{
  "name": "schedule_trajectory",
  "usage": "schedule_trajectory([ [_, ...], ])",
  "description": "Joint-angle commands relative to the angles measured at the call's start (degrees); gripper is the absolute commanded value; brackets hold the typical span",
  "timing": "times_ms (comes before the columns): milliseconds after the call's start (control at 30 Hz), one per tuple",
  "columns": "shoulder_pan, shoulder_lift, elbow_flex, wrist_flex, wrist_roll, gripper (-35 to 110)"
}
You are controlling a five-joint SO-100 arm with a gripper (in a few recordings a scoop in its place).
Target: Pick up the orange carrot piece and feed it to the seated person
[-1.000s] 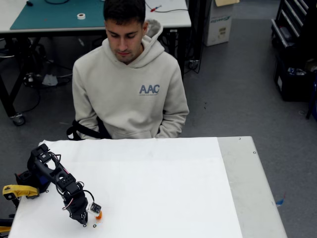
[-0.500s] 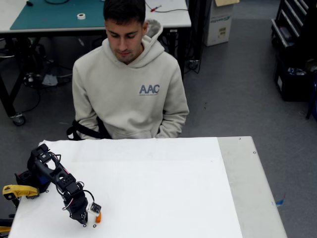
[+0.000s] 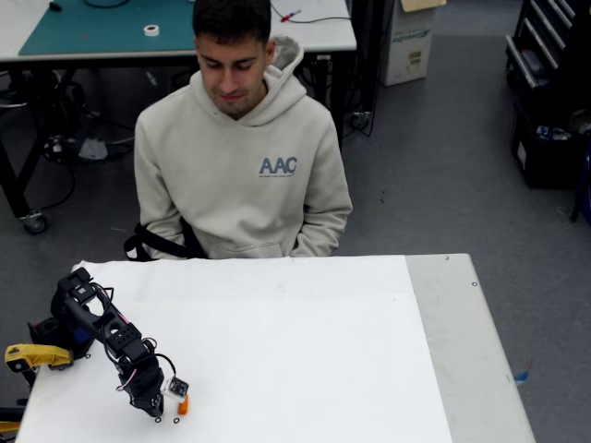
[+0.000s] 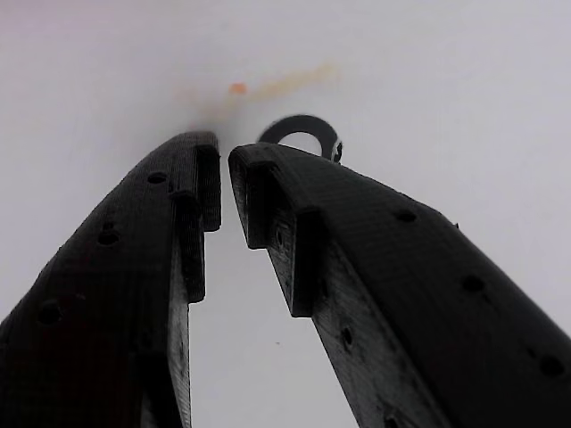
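The orange carrot piece (image 3: 184, 403) lies on the white sheet near the table's front left corner, just right of my black gripper (image 3: 158, 411). The gripper points down at the sheet, its tips touching or nearly touching it. In the wrist view the gripper (image 4: 223, 159) has its fingers (image 4: 183, 205) drawn together to a narrow slit, and nothing sits between them. Beyond the tips I see a faint orange smear (image 4: 259, 87) and a small black ring mark (image 4: 303, 132) on the sheet. The seated person (image 3: 242, 157), in a beige hoodie, sits behind the far edge, looking down.
The white sheet (image 3: 295, 351) covers most of the table, with a bare grey strip (image 3: 462, 351) along the right. The arm's base and a yellow part (image 3: 35, 355) stand at the left edge. A workbench (image 3: 102, 28) stands behind the person.
The carrot piece has shifted slightly toward the front edge beside the gripper. The arm and the person have hardly moved.
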Motion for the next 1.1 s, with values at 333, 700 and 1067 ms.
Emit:
schedule_trajectory([
  [333,-1.41,2.02,-1.67,-0.26,-0.44,-3],
  [700,-1.58,2.02,-1.67,-0.26,-0.44,-3],
  [1067,-1.58,2.02,-1.67,-0.26,-0.44,-3],
])
